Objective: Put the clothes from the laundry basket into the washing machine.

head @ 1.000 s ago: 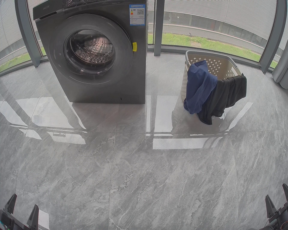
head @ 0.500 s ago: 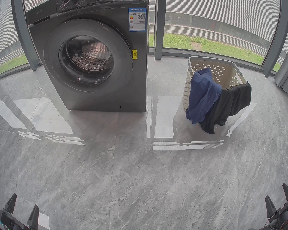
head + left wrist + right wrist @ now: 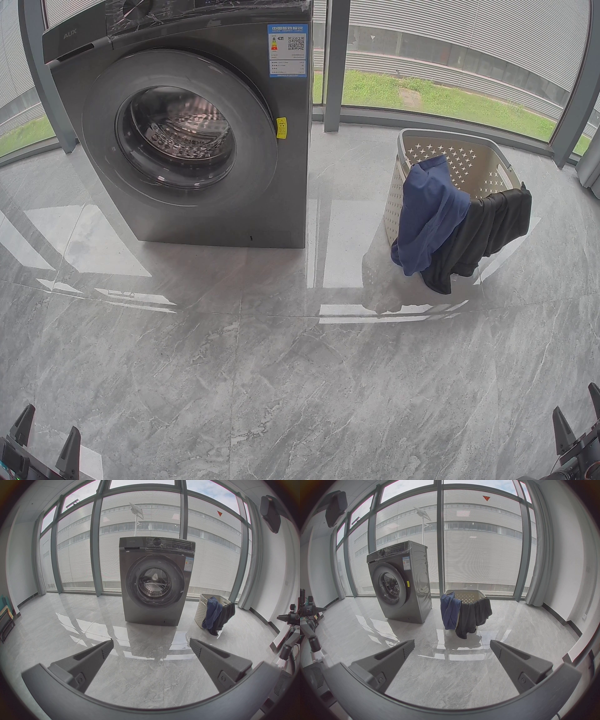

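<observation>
Grey marbled floor tiles [image 3: 300,387] lie nearest, and low over them, at the near edge of the head view, hang both pincers. The left gripper [image 3: 150,643] has its two dark fingers spread wide with nothing between them. The right gripper [image 3: 452,644] is spread wide too and holds nothing. Both are well apart from the laundry.

Farther off, on the robot's right, the cream laundry basket [image 3: 465,150] stands upright on the floor. A blue garment [image 3: 428,215] is draped over its near rim and hangs down the outer wall. Just beside it a black garment [image 3: 487,228] hangs over the same rim, touching the blue one.

To the left of the basket, across a strip of bare floor, stands the dark grey washing machine [image 3: 187,125], with its steel drum [image 3: 177,137] showing in the round front. Tall windows [image 3: 450,37] run behind both.
</observation>
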Robot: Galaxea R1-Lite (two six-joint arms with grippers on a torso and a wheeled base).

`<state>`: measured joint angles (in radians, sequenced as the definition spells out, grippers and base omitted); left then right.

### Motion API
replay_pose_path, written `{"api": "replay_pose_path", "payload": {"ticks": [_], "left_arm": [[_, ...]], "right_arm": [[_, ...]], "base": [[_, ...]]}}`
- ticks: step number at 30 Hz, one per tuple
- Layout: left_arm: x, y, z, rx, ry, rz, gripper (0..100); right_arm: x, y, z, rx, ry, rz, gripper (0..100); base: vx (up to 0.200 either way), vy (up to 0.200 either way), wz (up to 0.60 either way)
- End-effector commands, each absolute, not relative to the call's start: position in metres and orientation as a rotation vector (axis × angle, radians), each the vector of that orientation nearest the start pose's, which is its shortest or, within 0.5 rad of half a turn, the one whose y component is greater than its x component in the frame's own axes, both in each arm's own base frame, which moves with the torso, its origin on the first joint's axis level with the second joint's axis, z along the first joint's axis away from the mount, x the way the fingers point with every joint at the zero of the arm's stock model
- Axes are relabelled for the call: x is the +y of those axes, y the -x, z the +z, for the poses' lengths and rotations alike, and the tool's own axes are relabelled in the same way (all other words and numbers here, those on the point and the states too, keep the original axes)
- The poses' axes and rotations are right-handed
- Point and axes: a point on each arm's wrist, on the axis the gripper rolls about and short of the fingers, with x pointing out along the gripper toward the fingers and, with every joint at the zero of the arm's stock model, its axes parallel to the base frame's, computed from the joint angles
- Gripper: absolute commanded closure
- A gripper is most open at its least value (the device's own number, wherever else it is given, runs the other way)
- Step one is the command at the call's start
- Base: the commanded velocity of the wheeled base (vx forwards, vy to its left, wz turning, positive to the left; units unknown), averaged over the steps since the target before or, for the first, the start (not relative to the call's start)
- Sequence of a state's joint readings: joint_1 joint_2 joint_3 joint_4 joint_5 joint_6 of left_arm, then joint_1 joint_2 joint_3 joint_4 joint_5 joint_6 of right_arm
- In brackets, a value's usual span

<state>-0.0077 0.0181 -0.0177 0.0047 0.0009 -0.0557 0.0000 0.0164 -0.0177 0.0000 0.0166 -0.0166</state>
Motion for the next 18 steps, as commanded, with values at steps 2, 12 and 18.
{"api": "replay_pose_path", "payload": {"ticks": [2, 12, 18], "left_arm": [[0.0002, 0.0229, 0.0754, 0.003, 0.055, -0.006, 0], [0.0002, 0.0229, 0.0754, 0.003, 0.057, -0.006, 0], [0.0002, 0.0229, 0.0754, 0.003, 0.057, -0.006, 0]], "right_arm": [[0.0004, 0.0228, 0.0755, 0.000, 0.017, 0.017, 0], [0.0004, 0.0228, 0.0755, 0.000, 0.017, 0.017, 0], [0.0004, 0.0228, 0.0755, 0.000, 0.017, 0.017, 0]], "base": [[0.000, -0.200, 0.00], [0.000, -0.040, -0.36], [0.000, -0.067, 0.00]]}}
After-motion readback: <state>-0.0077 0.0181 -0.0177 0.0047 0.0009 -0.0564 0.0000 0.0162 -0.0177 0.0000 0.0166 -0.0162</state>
